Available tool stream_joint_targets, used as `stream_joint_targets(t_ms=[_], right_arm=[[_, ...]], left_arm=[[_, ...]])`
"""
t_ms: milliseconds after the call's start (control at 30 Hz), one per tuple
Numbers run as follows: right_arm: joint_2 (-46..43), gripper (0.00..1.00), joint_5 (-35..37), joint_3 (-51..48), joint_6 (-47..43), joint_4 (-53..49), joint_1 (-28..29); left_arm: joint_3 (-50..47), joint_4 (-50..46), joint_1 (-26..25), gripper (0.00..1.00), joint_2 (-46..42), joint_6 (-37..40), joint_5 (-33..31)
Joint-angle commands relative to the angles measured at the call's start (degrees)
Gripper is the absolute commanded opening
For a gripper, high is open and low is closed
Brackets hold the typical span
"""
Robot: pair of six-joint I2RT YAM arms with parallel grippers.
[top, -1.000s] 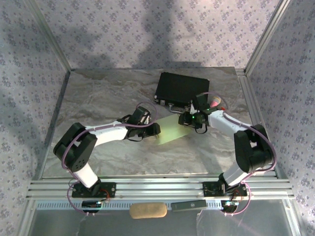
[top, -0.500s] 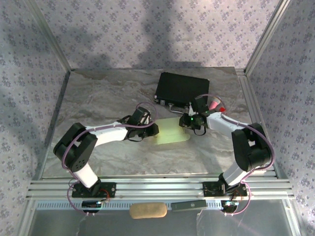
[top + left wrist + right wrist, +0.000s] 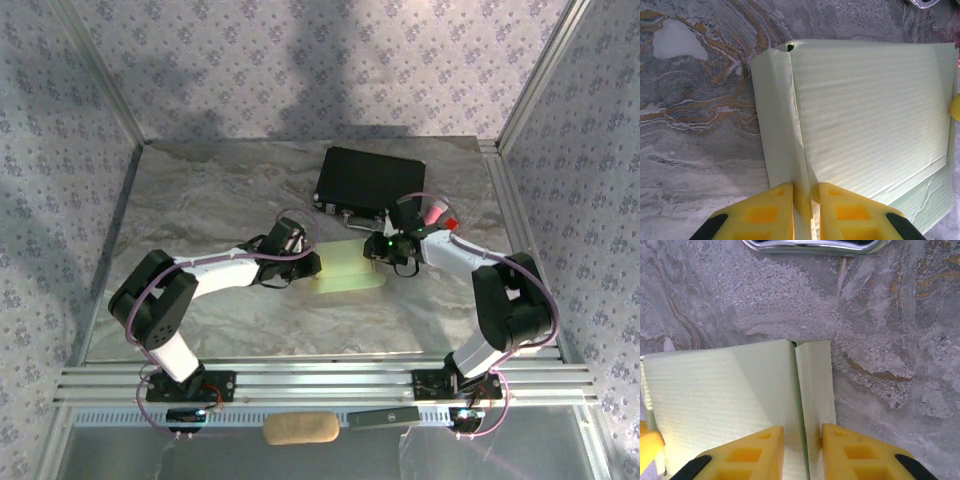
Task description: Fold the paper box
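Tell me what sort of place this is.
Probably a robot test bench: a left arm and right arm bolted to a metal rail, on a marble-look table boxed in by patterned walls.

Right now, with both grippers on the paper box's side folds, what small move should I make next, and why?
Probably close the right gripper slightly. The left gripper looks pinched on one raised side fold of the paper box, while the right one straddles the opposite fold with a shadowed gap, so that crease may not be pressed yet.
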Motion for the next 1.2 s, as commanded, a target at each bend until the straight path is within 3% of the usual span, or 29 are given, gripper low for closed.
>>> stream_joint_targets(t_ms=[0, 200, 400, 700, 1167], right_arm=[[-0.42, 0.27, -2.16, -0.13, -0.61, -1.7, 0.37], [0.79, 0.3, -2.28, -0.82, -0.29, -0.72, 0.37], [-4.48, 0.45, -2.63, -2.2, -1.12, -1.26, -0.29], [-6.92, 0.64, -19.22, -5.9, -0.74, 5.98, -4.75], [0.46, 0.72, -29.28, -11.27, 3.91, 20.12, -5.86]], left_arm=[[-1.46, -0.47, 0.26, 0.16, 0.57, 0.74, -0.65], [-2.22, -0.48, 0.49, 0.15, 0.41, 0.87, -0.56], [-4.57, 0.22, 2.25, 0.14, -1.13, 1.97, 0.58], [-9.02, 3.02, 5.84, 0.15, -2.95, 3.88, 3.68], [-14.26, 8.66, 8.38, 0.15, -1.95, 3.21, 5.15]])
